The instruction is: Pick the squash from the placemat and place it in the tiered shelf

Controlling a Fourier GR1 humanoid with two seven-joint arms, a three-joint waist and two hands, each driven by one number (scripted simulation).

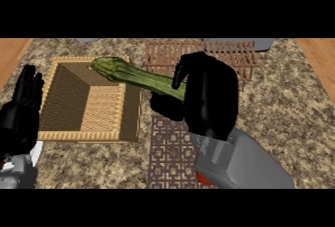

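Nearest, at seven o'clock, the left hand (20, 113) rested open, fingers straight and pointing up. The patterned placemat (169, 155) lay at six o'clock, bare of the squash. At centre, the right hand (206, 95) had its fingers curled round the squash (134, 76), lifted, its free end over the wicker basket (131, 116) at ten o'clock. At twelve o'clock stood the tiered shelf (229, 54). Judgement: pick done; carry and placement outstanding.

The squash (134, 75) is held in the curled fingers of the right hand (208, 95), lifted above the placemat (169, 155), its free end over the woven basket (83, 99). The tiered shelf (200, 55) is seen beyond the basket. The left hand (21, 111) is rested open beside the basket.
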